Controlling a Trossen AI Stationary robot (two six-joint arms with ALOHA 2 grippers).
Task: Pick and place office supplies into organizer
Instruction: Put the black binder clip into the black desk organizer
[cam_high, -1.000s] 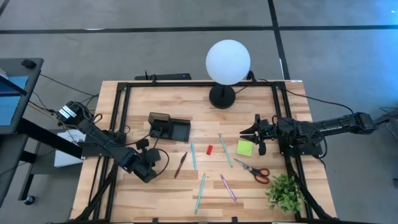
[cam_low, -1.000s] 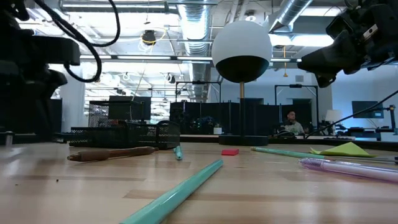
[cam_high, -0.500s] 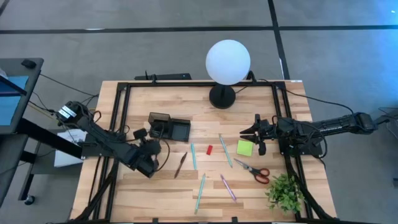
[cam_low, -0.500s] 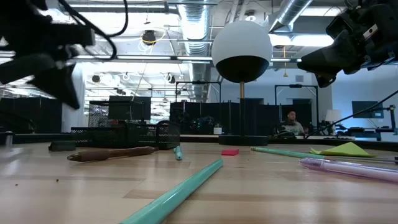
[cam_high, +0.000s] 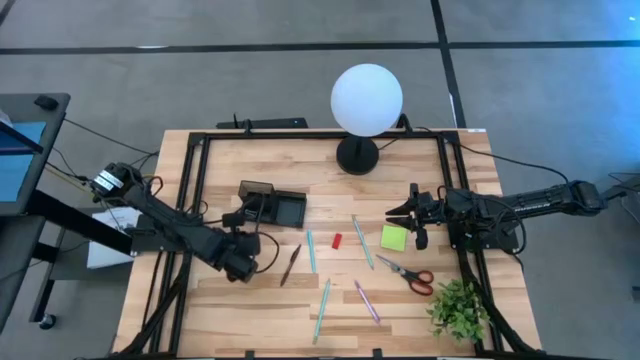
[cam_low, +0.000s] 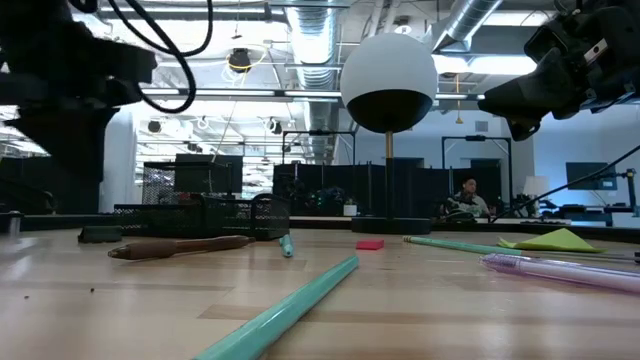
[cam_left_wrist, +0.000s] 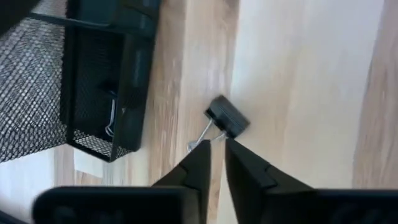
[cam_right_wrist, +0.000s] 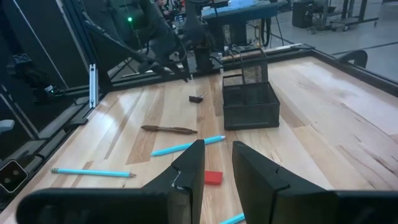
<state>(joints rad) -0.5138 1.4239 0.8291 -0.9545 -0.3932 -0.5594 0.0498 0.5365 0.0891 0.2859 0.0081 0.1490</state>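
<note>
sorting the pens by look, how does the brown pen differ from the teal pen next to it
The brown pen is dark brown, while the teal pen is bright teal. The brown pen lies slanted on the table; the teal pen lies nearly straight along the table's depth. The brown pen is nearer the left gripper. Both lie flat on the wood, outside the organizer.

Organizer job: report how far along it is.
Barely started. The organizer holds at most one wire-handled item, hard to identify. In hand: the left gripper points at a black clip on the table, nothing gripped. Left: scissors, sticky pad, red block, pens. The right gripper waits by the pad.
</note>
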